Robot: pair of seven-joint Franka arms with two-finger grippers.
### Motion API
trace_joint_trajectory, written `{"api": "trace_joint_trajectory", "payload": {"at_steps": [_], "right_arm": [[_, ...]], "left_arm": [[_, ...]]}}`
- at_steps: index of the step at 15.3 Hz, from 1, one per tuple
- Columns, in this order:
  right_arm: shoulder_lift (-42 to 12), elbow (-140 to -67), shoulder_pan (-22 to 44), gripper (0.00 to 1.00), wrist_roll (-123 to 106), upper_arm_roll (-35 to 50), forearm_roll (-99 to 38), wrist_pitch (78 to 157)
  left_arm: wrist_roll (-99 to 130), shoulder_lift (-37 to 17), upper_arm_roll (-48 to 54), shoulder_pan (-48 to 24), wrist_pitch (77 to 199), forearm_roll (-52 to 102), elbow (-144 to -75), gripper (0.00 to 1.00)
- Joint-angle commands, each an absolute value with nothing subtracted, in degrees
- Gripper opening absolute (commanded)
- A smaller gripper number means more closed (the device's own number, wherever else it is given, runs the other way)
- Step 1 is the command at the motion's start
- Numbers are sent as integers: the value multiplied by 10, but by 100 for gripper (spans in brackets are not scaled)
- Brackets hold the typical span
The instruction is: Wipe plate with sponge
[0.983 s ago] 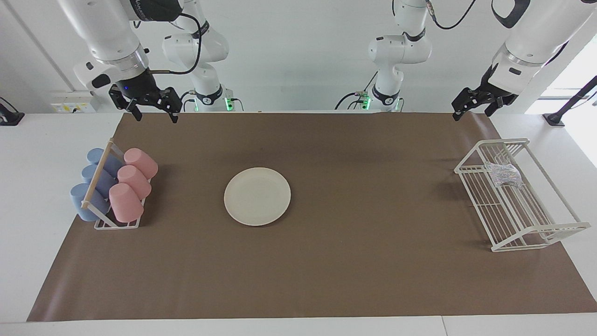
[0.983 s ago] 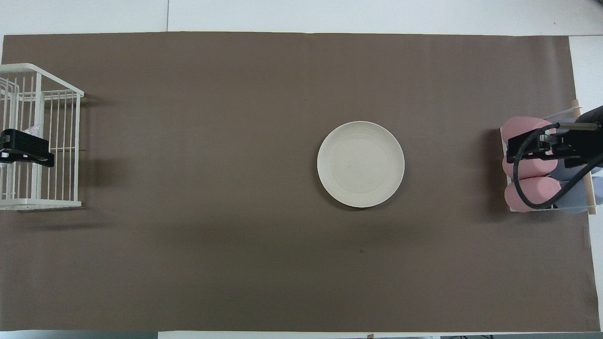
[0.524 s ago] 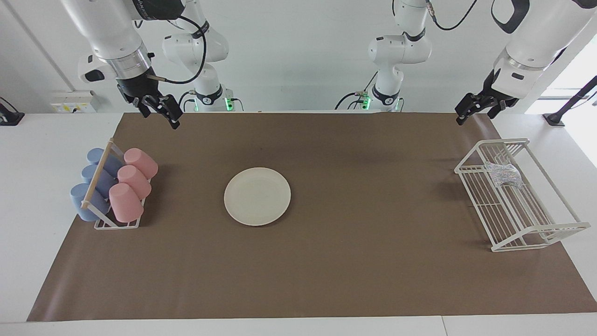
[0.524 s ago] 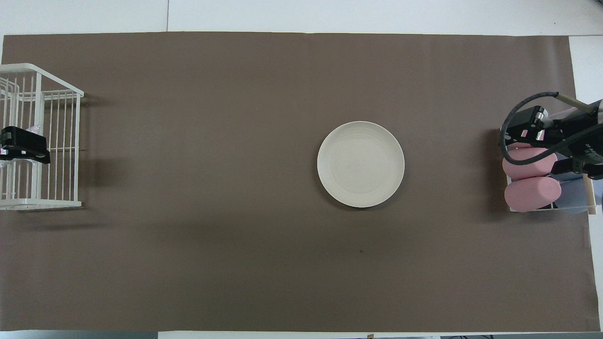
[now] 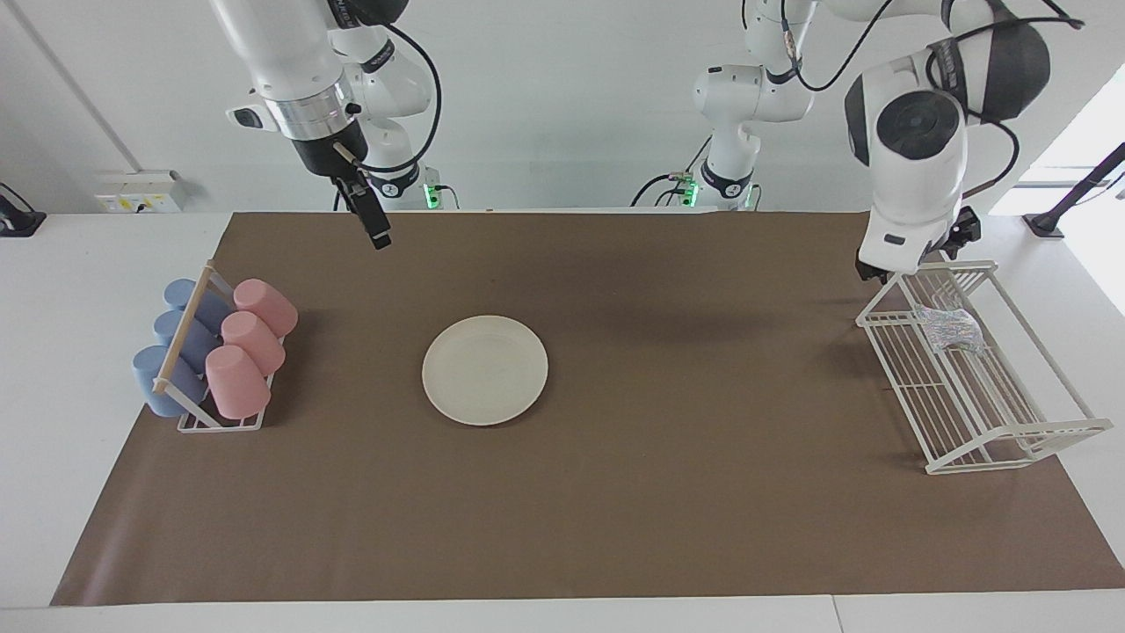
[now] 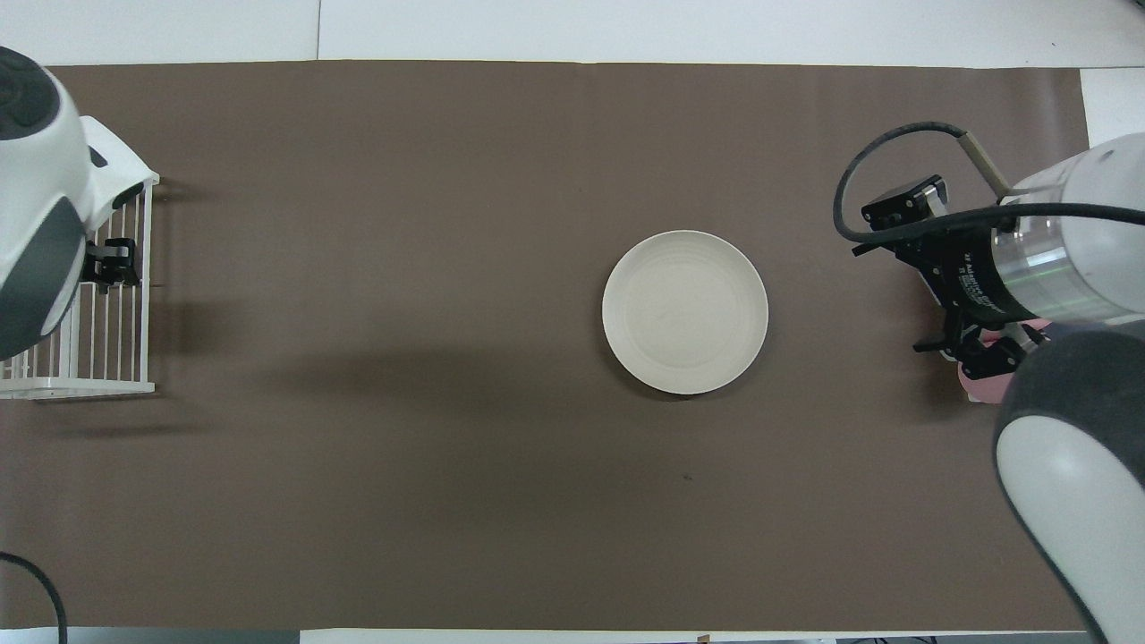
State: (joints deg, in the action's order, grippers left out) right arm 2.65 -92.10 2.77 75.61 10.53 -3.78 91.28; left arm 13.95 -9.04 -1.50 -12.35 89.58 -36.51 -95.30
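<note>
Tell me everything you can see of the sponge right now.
The sponge is a small silvery-grey wad of wrinkled, glittery soft material. It lies crumpled in the white wire rack, at the rack's end nearer the robots, toward the left arm's end of the table. Only the rack's wires touch it. The left gripper is over that end of the rack, not on the sponge. In the overhead view the left arm hides it.

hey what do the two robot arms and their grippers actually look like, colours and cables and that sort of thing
Both arms are glossy white, built of rounded segments with dark grey joint caps. Black cables loop along them. The right arm has a silver metal ring at the wrist, and its black right gripper carries a thin beige-tipped cable. The black left gripper is mostly hidden by its white forearm. Green lights glow at both bases.
</note>
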Motion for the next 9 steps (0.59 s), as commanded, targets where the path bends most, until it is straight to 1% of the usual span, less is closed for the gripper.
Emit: {"api": "trace_joint_trajectory", "payload": {"at_steps": [1,3,6,9], "right_arm": [[33,-931,21,100,864,143,-45,942],[29,-932,21,100,932,167,-46,958],[26,-941,22,100,1001,193,-46,992],[27,-945,39,100,1035,197,-46,989]], "left_arm": [[148,-131,-21,-124,938,-434,-954,100],[150,-170,-21,-123,961,-488,-959,100],[178,-210,-22,-119,976,-526,-956,100],[191,-211,-21,-103,985,-528,-960,100]]}}
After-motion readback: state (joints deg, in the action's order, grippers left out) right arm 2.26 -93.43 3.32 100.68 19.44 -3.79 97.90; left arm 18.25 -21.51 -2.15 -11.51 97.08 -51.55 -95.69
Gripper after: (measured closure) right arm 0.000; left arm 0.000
